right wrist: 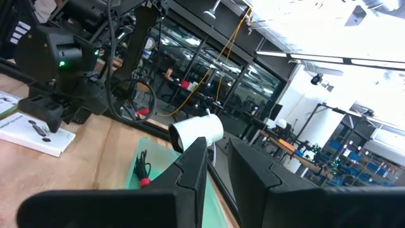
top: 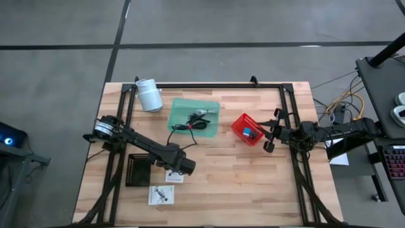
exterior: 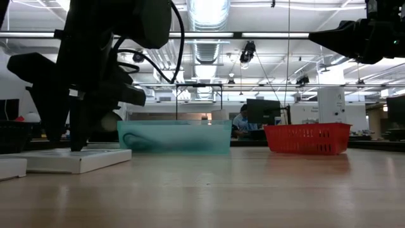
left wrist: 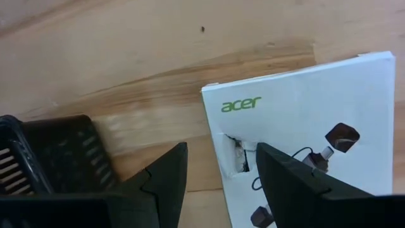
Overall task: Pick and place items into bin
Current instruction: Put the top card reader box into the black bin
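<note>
Spanning the whole scene, the wooden bench (top: 240, 183) carries a green bin (top: 179, 106) near its far middle, with black cables (top: 190, 125) coiled inside, and a smaller red basket (top: 240, 125) to its right holding a small blue block (top: 249, 132). A white cylindrical container (top: 149, 95) lies by the far-left corner, and a black basket (top: 135, 170) sits at the near left. Two white printed packets remain outside any container: one (top: 161, 195) lies flat near the front edge, and the other (left wrist: 304, 133), marked with an acer logo, lies directly under the left pincer (left wrist: 218, 168). That pincer hangs low over the packet's edge with its jaws parted around the edge and nothing yet held; the packet's corner sits between the fingers, and its body runs away from the black basket. The coming grasp seems to turn on this: the packet is flat, so the fingers must straddle its thin edge rather than its face. The left arm is plainly the nearer one; the right pincer (top: 272, 132) waits beside the red basket, raised, its jaws a little apart and empty, well apart from both packets.
</note>
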Robot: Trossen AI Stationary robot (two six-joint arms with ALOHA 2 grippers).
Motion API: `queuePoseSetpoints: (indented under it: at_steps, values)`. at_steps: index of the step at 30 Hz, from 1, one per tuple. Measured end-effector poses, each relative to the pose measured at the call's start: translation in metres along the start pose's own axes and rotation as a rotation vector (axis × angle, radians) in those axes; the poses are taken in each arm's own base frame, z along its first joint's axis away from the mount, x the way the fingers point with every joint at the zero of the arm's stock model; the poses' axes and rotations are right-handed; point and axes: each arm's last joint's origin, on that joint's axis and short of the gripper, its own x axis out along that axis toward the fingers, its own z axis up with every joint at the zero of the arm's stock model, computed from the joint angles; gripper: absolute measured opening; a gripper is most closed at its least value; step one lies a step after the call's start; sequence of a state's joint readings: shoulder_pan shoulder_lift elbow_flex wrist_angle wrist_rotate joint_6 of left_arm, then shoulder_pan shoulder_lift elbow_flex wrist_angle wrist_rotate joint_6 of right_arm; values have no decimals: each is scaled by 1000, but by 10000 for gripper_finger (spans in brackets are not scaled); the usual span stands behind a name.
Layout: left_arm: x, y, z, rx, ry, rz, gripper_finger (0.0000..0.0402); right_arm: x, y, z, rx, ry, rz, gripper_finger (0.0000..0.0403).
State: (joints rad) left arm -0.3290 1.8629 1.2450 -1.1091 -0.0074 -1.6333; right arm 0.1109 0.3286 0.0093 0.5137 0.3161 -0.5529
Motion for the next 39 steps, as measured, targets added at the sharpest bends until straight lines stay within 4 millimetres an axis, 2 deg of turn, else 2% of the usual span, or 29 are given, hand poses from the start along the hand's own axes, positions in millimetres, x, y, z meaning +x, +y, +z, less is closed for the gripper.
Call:
queuePoseSetpoints:
  at_steps: [15,32,39]
  values:
    - [-8,0,0,22,37,-23,173,0,0,0,0,0,0,52]
    - [2,6,-1,13,57,20,173,0,0,0,0,0,0,52]
    - [13,7,1,7,58,-3,173,0,0,0,0,0,0,52]
